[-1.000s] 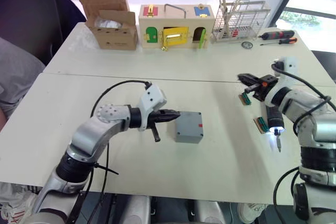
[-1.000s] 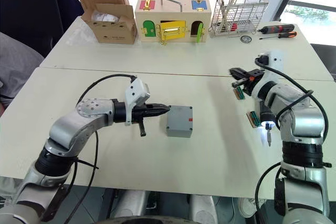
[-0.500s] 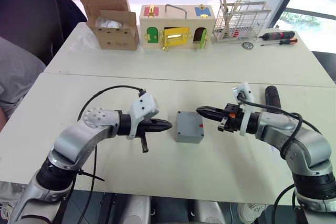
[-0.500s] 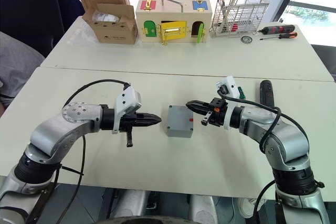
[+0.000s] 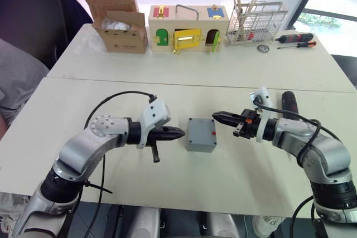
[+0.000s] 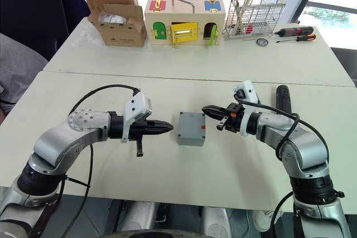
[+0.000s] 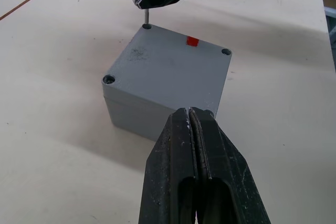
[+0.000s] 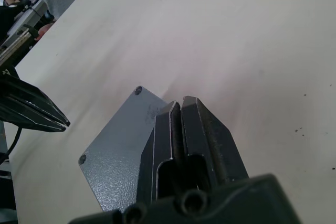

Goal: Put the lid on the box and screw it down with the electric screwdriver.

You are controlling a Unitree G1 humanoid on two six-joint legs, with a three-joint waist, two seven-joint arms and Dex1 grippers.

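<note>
Lid (image 7: 168, 72) sits on the box (image 5: 201, 136) mid-bench, between my arms. Left gripper (image 5: 179, 134) pinched together, empty, just beside it. Right gripper (image 5: 218, 117) clamped on a screw (image 7: 146, 17), tip at a corner hole. Screwdriver (image 5: 289, 102) lies well right. Next I'd seat the screw, then fetch the driver.

Two head views from above, two wrist views close in.
Both eye views look forward and down across the worktop (image 5: 234, 71) to its far edge. Each wrist camera sits low, sighting along its own shut jaws from opposite sides; all four share the box (image 5: 201, 135) with its lid (image 7: 170, 74).
</note>
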